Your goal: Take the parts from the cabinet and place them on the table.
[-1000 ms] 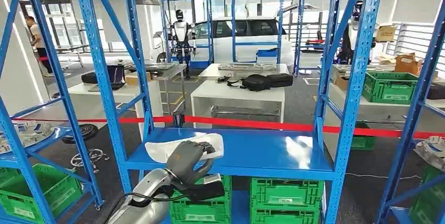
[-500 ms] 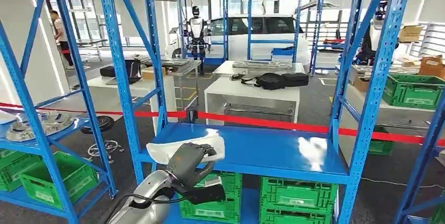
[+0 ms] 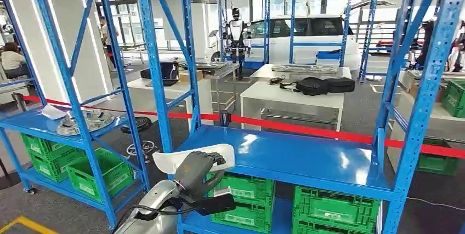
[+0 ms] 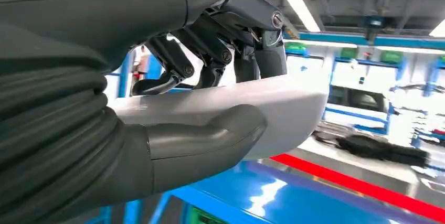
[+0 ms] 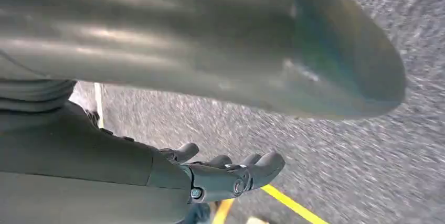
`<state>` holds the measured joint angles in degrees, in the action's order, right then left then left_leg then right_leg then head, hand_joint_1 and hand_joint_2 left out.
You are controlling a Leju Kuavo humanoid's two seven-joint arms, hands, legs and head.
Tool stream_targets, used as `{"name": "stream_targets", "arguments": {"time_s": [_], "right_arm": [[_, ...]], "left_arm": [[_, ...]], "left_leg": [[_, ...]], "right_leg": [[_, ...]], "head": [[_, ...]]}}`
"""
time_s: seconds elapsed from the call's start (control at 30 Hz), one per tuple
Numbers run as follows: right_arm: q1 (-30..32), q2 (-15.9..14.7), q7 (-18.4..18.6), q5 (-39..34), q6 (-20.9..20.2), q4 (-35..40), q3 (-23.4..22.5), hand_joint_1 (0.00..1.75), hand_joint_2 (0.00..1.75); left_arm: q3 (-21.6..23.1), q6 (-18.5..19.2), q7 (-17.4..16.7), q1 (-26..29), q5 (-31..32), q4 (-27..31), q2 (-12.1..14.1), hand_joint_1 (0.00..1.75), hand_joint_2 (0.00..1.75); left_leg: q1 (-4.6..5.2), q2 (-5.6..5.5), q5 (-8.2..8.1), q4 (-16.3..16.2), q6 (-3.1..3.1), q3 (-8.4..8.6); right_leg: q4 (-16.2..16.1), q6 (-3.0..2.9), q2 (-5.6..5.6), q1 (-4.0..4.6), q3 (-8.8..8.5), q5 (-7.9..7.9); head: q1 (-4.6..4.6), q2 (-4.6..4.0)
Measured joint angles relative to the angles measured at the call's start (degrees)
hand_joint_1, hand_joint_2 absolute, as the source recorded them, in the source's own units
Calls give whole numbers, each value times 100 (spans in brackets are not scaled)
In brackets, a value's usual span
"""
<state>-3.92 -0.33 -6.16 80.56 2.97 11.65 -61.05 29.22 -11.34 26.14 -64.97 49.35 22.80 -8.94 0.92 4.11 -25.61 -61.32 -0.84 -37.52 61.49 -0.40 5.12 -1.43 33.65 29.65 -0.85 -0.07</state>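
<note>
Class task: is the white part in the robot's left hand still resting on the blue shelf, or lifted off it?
Lifted. The left hand grips the white part, with a gap above the blue shelf.

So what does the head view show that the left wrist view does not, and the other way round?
Head view only: most of the green crates under the blue shelf, and a robot standing far off. Left wrist view only: the thumb pressed under the white part and the ceiling lights. Both: the left hand holding that part, the red tape and the white car.
</note>
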Motion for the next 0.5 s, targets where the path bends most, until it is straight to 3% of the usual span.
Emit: {"name": "stream_targets", "arguments": {"time_s": [0.03, 0.1, 0.17, 0.2, 0.23, 0.27, 0.33, 0.37, 0.4, 0.43, 0.47, 0.5], "right_arm": [[0, 0, 0, 0, -4, 0, 0, 0, 0], [-10, -11, -2, 0, -28, 2, 0, 0, 0], [-31, -7, 0, 0, -35, 2, 0, 0, 0], [-34, -11, 0, 0, -37, 2, 0, 0, 0], [-35, -11, 0, 2, -41, 2, 0, 0, 0], [-29, -13, 4, 0, -42, 2, 0, 0, 0], [-9, -28, 15, -2, -50, 2, 0, 0, 0], [-5, -26, 13, -2, -55, 2, 0, 0, 0], [-4, -26, 13, -2, -57, 2, 0, 0, 0], [-6, -28, 11, -4, -57, 2, 0, 0, 0], [-7, -31, 13, -4, -57, 2, 0, 0, 0], [-8, -37, 13, -4, -57, 2, 0, 0, 0]], "left_arm": [[0, 22, 0, -15, -2, 11, -7, 171, 175], [0, 85, 0, -14, -2, 9, 9, 171, 175], [0, 129, -7, -6, -4, 15, 48, 171, 175], [0, 140, -2, -14, -4, 28, 44, 171, 175], [2, 149, -5, -46, -9, 28, 26, 171, 175], [2, 166, 2, -46, -9, 35, 0, 171, 175], [9, 199, 2, 4, -9, 35, -11, 171, 175], [13, 203, 0, 19, -9, 33, -9, 171, 175], [17, 203, -2, 22, -9, 28, -7, 171, 175], [20, 205, -2, 21, -9, 31, -7, 171, 175], [22, 208, -2, 17, -9, 44, -9, 171, 175], [28, 212, -2, 16, -9, 48, -11, 171, 175]], "left_leg": [[42, 44, -5, 56, -2, 64], [51, -119, 25, 77, 4, 47], [-2, -277, 97, 211, -52, 132], [-18, -332, 125, 272, -64, 150], [-30, -378, 148, 286, -105, 146], [-31, -451, 155, 288, -118, 137], [-16, -617, 149, 273, -128, 124], [-11, -691, 149, 257, -129, 117], [-11, -785, 148, 231, -128, 109], [-11, -863, 146, 211, -126, 108], [-11, -938, 140, 189, -116, 108], [-24, -998, 131, 169, -102, 92]], "right_leg": [[-5, 26, 76, 42, 1, 10], [-64, 86, 190, 34, -46, -4], [-126, 166, 305, 47, -117, 15], [-44, 190, 27, 8, -110, 87], [238, 196, -261, 3, 30, 260], [650, 208, -411, 8, 229, 458], [1463, 219, -503, 27, 664, 729], [1547, 215, -508, 39, 743, 673], [1330, 202, -513, 46, 679, 453], [928, 190, -539, 45, 511, 193], [384, 175, -626, 40, 263, -94], [-46, 142, -888, 25, 90, -187]], "head": [[2, 0], [2, 0], [-4, 0], [-4, 0], [-9, 0], [-17, 2], [-24, 0], [-26, 2], [-26, 2], [-31, 2], [-31, 2], [-33, 2]]}}
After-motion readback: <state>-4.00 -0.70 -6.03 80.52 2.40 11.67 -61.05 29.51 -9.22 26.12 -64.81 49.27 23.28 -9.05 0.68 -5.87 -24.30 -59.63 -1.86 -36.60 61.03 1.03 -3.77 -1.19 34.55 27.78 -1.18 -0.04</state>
